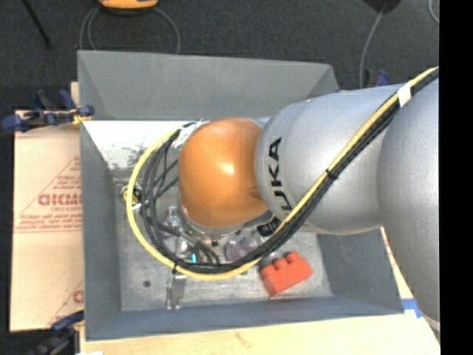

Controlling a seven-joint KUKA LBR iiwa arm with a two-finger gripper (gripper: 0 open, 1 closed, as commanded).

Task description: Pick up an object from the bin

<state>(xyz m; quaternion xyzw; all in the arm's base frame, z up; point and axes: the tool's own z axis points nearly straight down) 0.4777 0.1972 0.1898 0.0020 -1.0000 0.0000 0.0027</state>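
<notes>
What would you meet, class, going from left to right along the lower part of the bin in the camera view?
The bin's left wall → hand → red toy brick → bin's right wall.

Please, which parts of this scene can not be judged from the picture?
1. End effector: camera view, mostly behind the cables; whether it holds anything cannot be told.
2. Middle floor of the bin: covered by the orange cover and the grey arm; things beneath are hidden.
3. Red brick: its upper left edge is partly behind the cables.
</notes>
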